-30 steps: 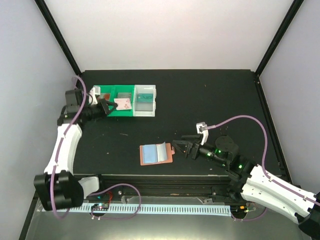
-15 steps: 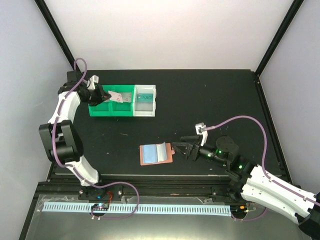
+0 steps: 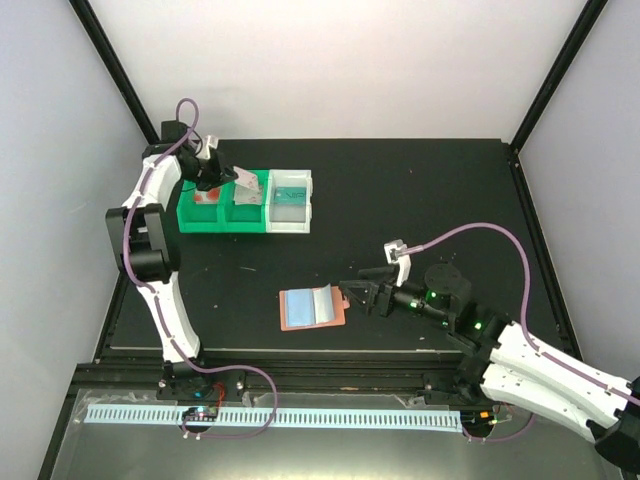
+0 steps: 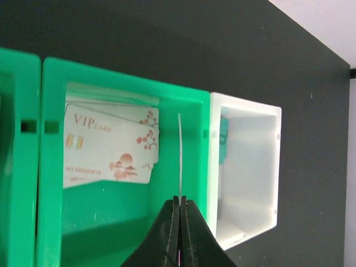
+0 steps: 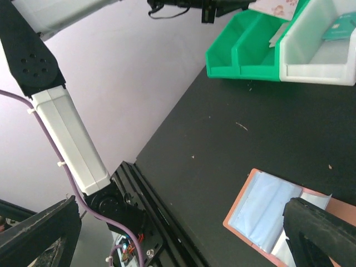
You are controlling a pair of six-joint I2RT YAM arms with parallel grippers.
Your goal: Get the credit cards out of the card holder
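The card holder (image 3: 312, 307) lies open and flat on the black table, salmon-pink with a light-blue pocket (image 5: 271, 211). My right gripper (image 3: 358, 296) stands open just right of it, its fingers (image 5: 320, 233) spread wide with nothing between them. My left gripper (image 3: 225, 178) hovers over the green bin (image 3: 190, 222), shut on a white credit card (image 3: 245, 181) that the left wrist view shows edge-on (image 4: 180, 153). Below it, white credit cards with red print (image 4: 108, 147) lie in the bin's compartment. A teal card (image 4: 223, 136) rests in the white bin (image 3: 291, 225).
The green bin (image 5: 245, 47) and white bin (image 5: 320, 53) stand side by side at the back left. The left arm's base and lower link (image 5: 67, 133) rise at the table's near-left edge. Black frame posts mark the table's back corners.
My left gripper has carried the white card toward the far side of the green bin as the arm swung back and slightly right. My right gripper has edged slightly closer to the card holder.
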